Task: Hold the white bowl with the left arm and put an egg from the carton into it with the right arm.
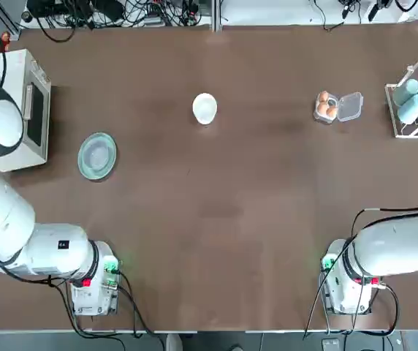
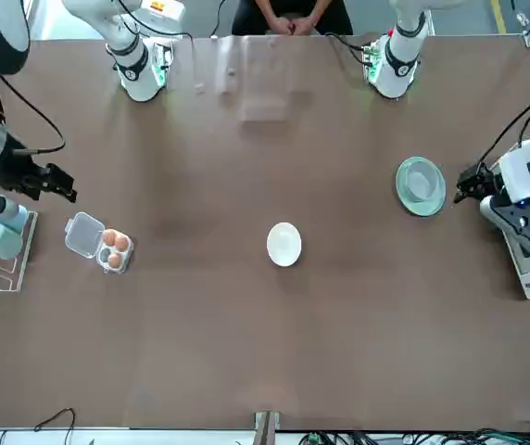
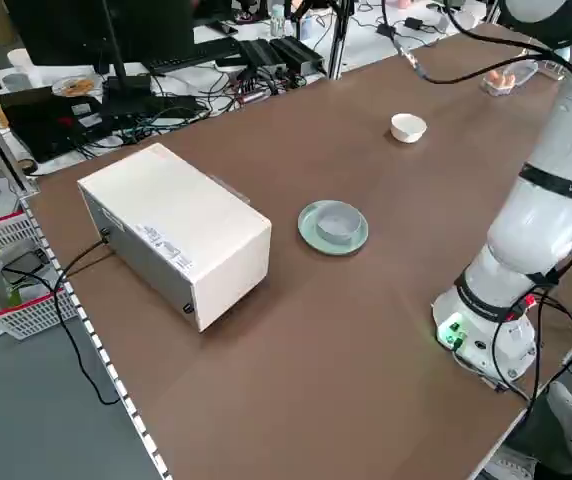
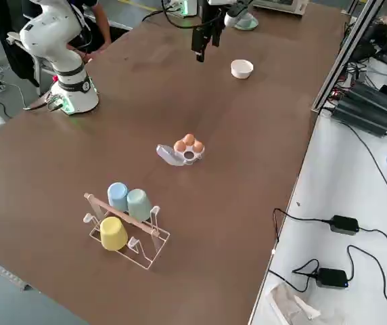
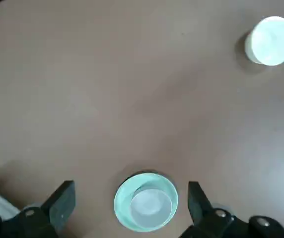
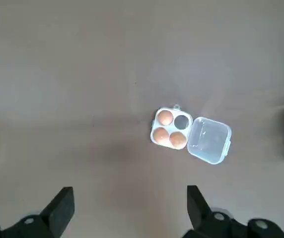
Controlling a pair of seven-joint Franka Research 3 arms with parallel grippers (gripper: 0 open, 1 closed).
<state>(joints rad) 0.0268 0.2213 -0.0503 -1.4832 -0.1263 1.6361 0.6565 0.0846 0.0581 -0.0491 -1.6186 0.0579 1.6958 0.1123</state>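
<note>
A small round white bowl (image 1: pixel 204 108) is sitting alone toward the far edge of the brown bench (image 1: pixel 223 219), near its middle. A clear plastic egg carton (image 6: pixel 189 134) is lying with its lid open nearer the right edge, holding three brown eggs (image 6: pixel 165 118). The left claw (image 5: pixel 129 201) is hovering released above a pale green glass dish (image 5: pixel 145 202). The right claw (image 6: pixel 127 208) is hanging released, well apart from the carton.
</note>
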